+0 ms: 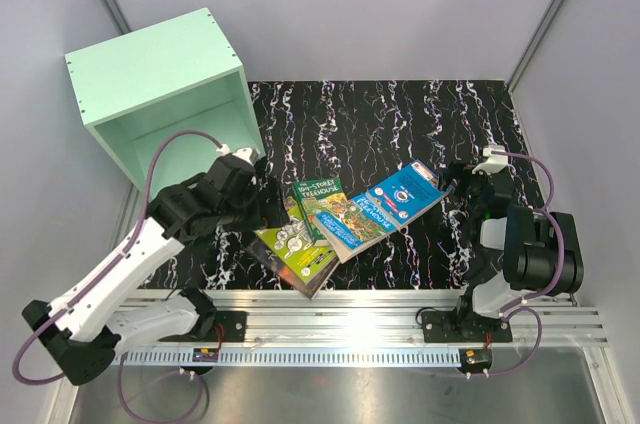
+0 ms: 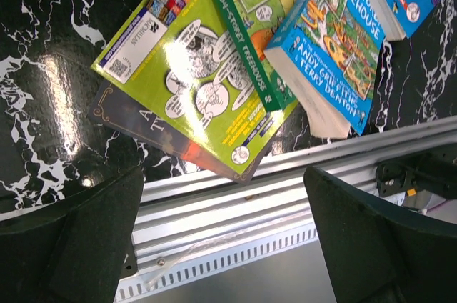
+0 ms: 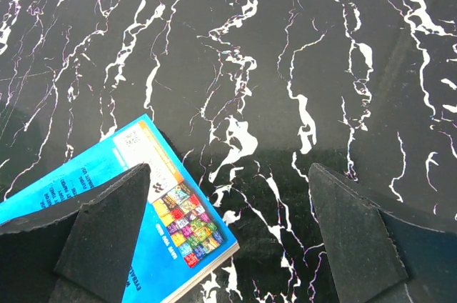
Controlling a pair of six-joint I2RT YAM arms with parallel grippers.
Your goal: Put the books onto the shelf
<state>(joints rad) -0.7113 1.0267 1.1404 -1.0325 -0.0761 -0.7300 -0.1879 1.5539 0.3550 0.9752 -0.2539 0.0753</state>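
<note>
Currently both claws stand released and empty. The left gripper (image 2: 223, 178) hovers over the fanned books (image 1: 335, 219). The dark book (image 2: 121, 113) is mostly hidden under the lime-green book (image 2: 193, 81). The right gripper (image 3: 228, 169) partly covers the blue book (image 3: 182, 239). The shelf (image 1: 150, 64) stands close by, at the left.

Grey walls (image 1: 380, 4) around a marbled table (image 1: 400, 124).
Glossy black top, white veins; an aluminium rail (image 1: 340, 309) runs along its near edge.
</note>
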